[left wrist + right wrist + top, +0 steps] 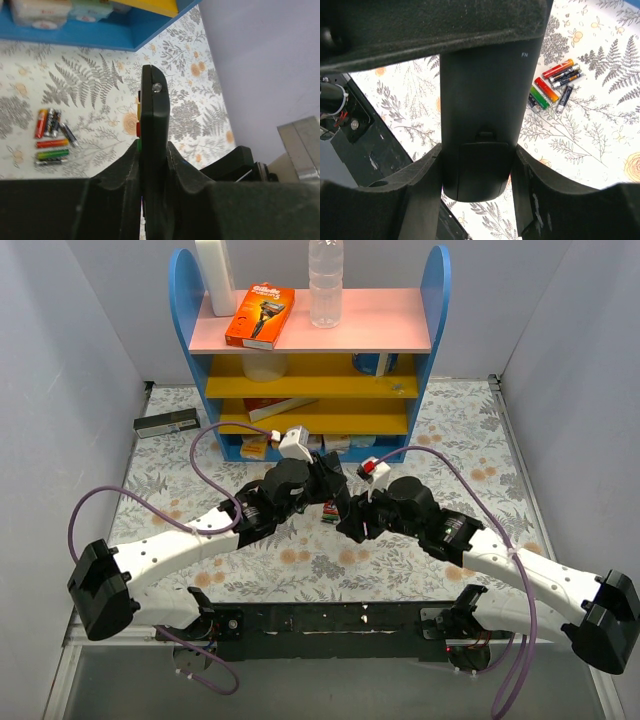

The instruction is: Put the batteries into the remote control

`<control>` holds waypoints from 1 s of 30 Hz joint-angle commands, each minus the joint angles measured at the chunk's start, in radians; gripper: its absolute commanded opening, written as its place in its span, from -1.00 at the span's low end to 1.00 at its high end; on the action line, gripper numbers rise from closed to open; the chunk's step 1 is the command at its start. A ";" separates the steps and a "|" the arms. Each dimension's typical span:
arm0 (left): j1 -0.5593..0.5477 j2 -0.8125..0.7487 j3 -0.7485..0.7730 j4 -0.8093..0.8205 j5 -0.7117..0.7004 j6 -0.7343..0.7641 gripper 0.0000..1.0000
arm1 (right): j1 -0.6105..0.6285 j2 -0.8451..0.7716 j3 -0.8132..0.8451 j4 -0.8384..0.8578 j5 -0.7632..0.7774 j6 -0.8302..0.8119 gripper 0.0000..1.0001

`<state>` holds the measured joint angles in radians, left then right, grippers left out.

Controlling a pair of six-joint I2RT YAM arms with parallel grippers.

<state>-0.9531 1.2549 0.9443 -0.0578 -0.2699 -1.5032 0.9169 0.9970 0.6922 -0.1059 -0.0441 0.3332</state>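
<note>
Top view: left gripper [325, 478] and right gripper [352, 510] meet nose to nose at table centre, blue shelf [310, 360] at 12 o'clock; a red-green speck of the batteries [328, 512] shows at 6 o'clock of the meeting point, and what the fingers hold can't be separated from the dark fingers. Left wrist view: the remote control [154, 110] is seen edge-on, a slim black bar standing upright with a small shiny dot near its top end and red, yellow and green bits peeking along its left edge. The left fingers [127, 165] are pinched on both its sides and it is off the fern-print cloth [100, 85]. Batteries lie grouped at 9 o'clock on the cloth. Right wrist view: remote's plain black back with "FN" print and a battery cover [482, 167] with latch notch at the near end. The right fingers [427, 180] are narrowed onto both edges, holding it. Batteries at 2 o'clock: red, green and dark.
</note>
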 commanded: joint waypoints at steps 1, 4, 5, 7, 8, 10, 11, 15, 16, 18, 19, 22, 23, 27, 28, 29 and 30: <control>-0.003 -0.052 -0.062 0.046 -0.026 -0.032 -0.86 | 0.005 -0.003 0.055 0.057 0.007 -0.003 -0.45; 0.022 -0.115 -0.131 0.038 -0.049 -0.038 -1.00 | 0.005 -0.017 0.052 0.061 0.026 -0.003 0.09; 0.045 -0.132 -0.151 0.038 -0.048 -0.037 -1.00 | 0.005 -0.023 0.047 0.064 0.027 -0.013 0.17; 0.068 -0.198 -0.217 0.038 -0.049 -0.031 -1.00 | 0.005 -0.035 0.041 0.072 0.032 -0.042 0.38; 0.094 -0.219 -0.240 0.038 -0.052 -0.022 -1.00 | 0.005 -0.034 0.043 0.071 0.036 -0.049 0.44; 0.122 -0.296 -0.314 0.035 -0.049 -0.012 -1.00 | 0.005 -0.021 0.055 0.029 0.036 -0.094 0.49; 0.160 -0.325 -0.343 0.027 -0.036 -0.014 -1.00 | 0.005 -0.008 0.084 0.009 0.032 -0.108 0.49; 0.269 -0.477 -0.476 -0.003 0.036 -0.009 -1.00 | 0.004 0.109 0.153 -0.077 0.004 -0.169 0.50; 0.281 -0.515 -0.525 -0.010 0.041 -0.008 -1.00 | 0.005 0.130 0.162 -0.081 0.003 -0.193 0.49; 0.303 -0.615 -0.567 -0.023 0.069 -0.005 -1.00 | 0.005 0.195 0.194 -0.094 0.006 -0.218 0.46; 0.306 -0.644 -0.599 -0.030 0.077 -0.006 -1.00 | 0.005 0.219 0.210 -0.097 0.006 -0.230 0.36; 0.309 -0.754 -0.640 -0.086 0.086 -0.040 -1.00 | 0.005 0.334 0.291 -0.146 0.030 -0.257 0.27; 0.310 -0.816 -0.665 -0.096 0.092 -0.043 -1.00 | 0.007 0.392 0.317 -0.156 0.038 -0.253 0.25; 0.309 -0.940 -0.684 -0.170 0.103 -0.040 -1.00 | 0.005 0.535 0.440 -0.202 0.079 -0.203 0.15; 0.310 -0.956 -0.682 -0.184 0.095 -0.040 -1.00 | 0.005 0.561 0.457 -0.207 0.084 -0.189 0.14; 0.309 -0.969 -0.679 -0.209 0.095 -0.040 -1.00 | 0.005 0.607 0.470 -0.212 0.092 -0.156 0.14; 0.310 -0.989 -0.679 -0.218 0.098 -0.043 -1.00 | 0.005 0.629 0.487 -0.215 0.098 -0.142 0.12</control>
<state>-0.6491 0.3225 0.2607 -0.2066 -0.1875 -1.5414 0.9222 1.5490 1.0931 -0.2874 0.0082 0.1341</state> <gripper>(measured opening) 0.165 0.575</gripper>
